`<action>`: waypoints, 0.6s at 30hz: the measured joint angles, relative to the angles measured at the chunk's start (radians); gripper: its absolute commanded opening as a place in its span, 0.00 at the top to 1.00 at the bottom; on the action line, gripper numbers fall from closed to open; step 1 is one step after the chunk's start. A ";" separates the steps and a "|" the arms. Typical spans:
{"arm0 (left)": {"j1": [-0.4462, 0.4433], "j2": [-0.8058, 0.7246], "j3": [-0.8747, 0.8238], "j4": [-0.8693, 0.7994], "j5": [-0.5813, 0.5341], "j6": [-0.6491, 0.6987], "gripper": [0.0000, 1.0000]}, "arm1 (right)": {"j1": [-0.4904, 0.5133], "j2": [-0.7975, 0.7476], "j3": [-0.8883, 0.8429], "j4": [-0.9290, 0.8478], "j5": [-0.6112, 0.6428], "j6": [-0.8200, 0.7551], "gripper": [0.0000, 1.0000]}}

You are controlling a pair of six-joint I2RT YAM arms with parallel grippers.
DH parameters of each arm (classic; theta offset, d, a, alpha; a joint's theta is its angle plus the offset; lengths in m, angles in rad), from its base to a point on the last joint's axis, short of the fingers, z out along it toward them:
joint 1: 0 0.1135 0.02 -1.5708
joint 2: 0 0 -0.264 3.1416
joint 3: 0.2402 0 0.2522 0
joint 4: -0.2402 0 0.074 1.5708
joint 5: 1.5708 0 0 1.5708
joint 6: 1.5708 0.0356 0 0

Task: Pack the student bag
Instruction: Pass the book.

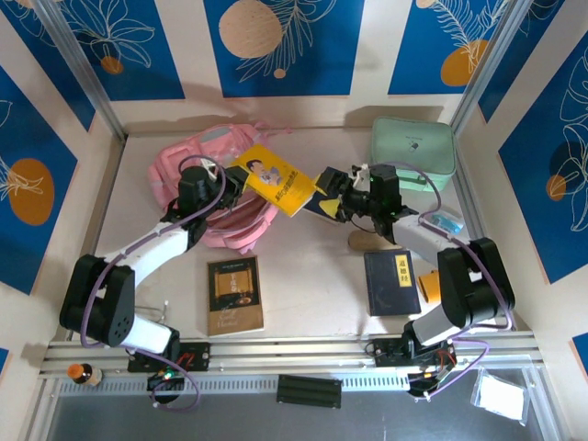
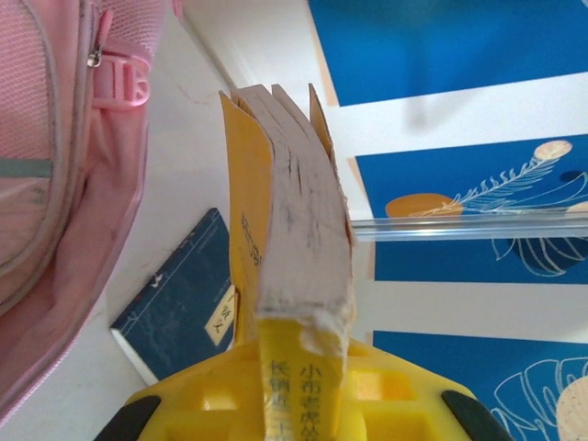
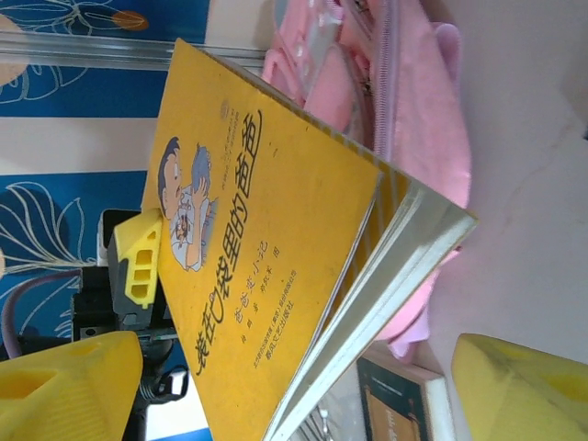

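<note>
The student bag, a soft pink backpack, lies at the back left of the table. My left gripper is shut on a yellow paperback and holds it in the air just right of the bag. In the left wrist view the yellow fingers clamp the book's spine, with the bag to the left. My right gripper stands open at the book's right corner. Its fingers sit wide on either side of the book without pinching it; the bag lies beyond.
A mint green case stands at the back right. A brown book lies front left, a dark book front right. Another dark blue book lies on the table under the held one. Walls close in on three sides.
</note>
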 measured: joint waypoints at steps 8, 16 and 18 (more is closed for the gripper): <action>0.000 0.034 0.053 0.027 -0.013 -0.058 1.00 | 0.044 0.085 0.032 0.089 0.002 0.072 0.12; 0.000 0.054 0.056 0.064 -0.013 -0.111 1.00 | 0.076 0.151 0.092 0.196 -0.013 0.163 0.17; 0.000 0.055 0.056 0.063 -0.013 -0.113 1.00 | 0.086 0.174 0.107 0.235 -0.012 0.198 0.23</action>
